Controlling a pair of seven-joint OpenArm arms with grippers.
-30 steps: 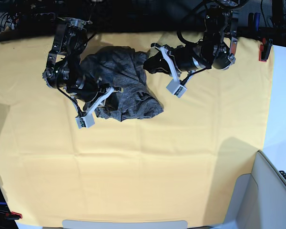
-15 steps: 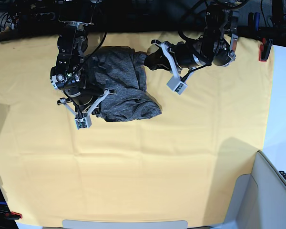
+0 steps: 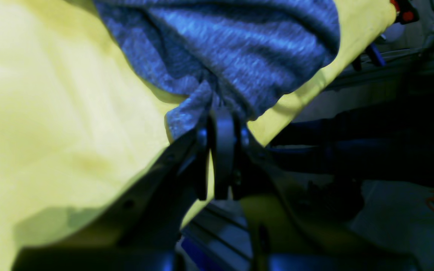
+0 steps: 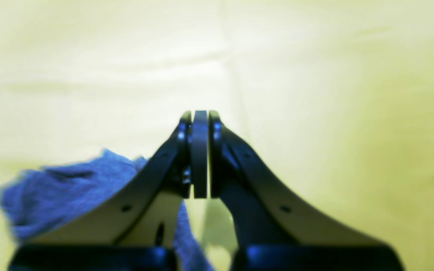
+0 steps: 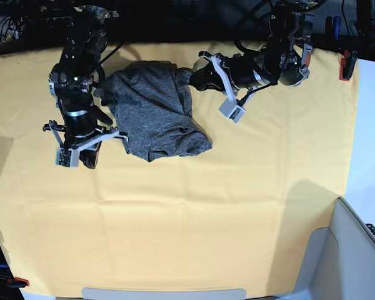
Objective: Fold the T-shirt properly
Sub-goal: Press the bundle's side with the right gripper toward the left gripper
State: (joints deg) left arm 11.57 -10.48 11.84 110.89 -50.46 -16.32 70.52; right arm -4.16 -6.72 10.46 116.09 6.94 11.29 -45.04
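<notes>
Looking from the near table edge outward: bare yellow-orange table cloth (image 5: 194, 231) with faint crease lines covers the front half; a pale grey bin corner (image 5: 353, 250) sits at near right. Mid-table, the T-shirt (image 5: 159, 112) lies crumpled in a heap, heathered dark grey, upper-left of centre, bunched toward the far edge, not laid flat.

Right gripper (image 5: 81, 156) hovers over the cloth just beside the shirt's left edge. In the right wrist view its fingers (image 4: 200, 150) are pressed together with nothing between them, shirt fabric (image 4: 70, 188) off to one side and behind the fingers, bare cloth (image 4: 315, 94) ahead.

Left gripper (image 5: 197, 78) is at the shirt's far right corner, arm reaching in from the far side. In the left wrist view its jaws are closed, pinching a bunched fold of the shirt (image 3: 220, 56) right at the fingertips (image 3: 222, 124); fabric gathers into the pinch and spreads away over the cloth (image 3: 51, 113). Blurred frame.

Far edge: dark rig and cables, red clamp (image 5: 345, 65) at the cloth's far right corner.
</notes>
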